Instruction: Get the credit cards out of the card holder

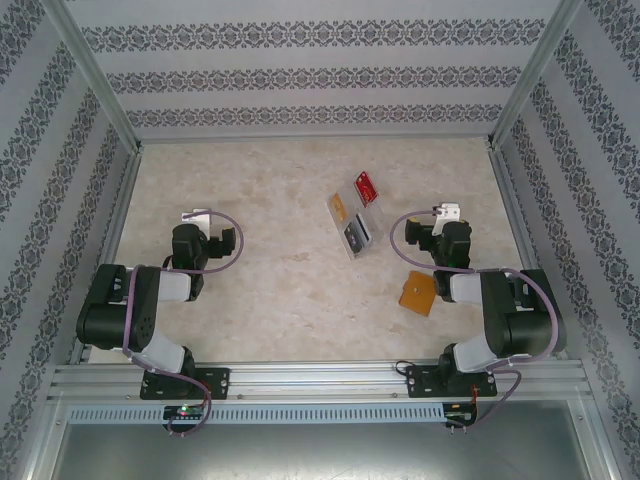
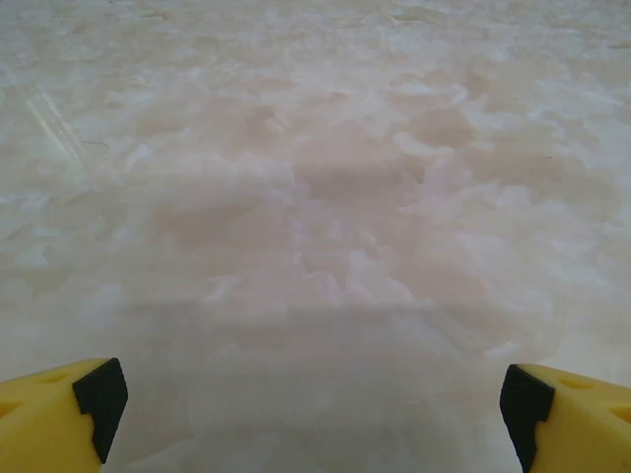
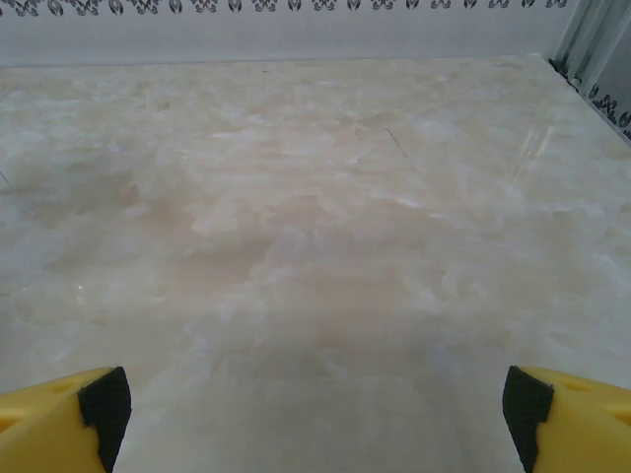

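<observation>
The card holder (image 1: 417, 293) lay flat and seemingly closed on the bench (image 1: 270, 300), just beside the right arm (image 1: 500, 305) and nearer its wrist than its base. Both pairs of jaws stood wide open and held nothing, the right fingertips (image 3: 59, 419) and left fingertips (image 2: 54, 414) hanging over bare bench. The likeliest trouble seemed to be the holder's thinness: jaws coming down on it could skid off or shove it along the smooth surface instead of lifting an edge. Reaching back toward its own base might also cramp the right arm. If only one arm pulled, the whole holder could ride along with the card. The clear tray (image 1: 378, 222), holding a red card (image 1: 366, 186) and dark cards (image 1: 355, 236), sat near enough to be knocked. Whether cards remained inside the holder could not be told.
</observation>
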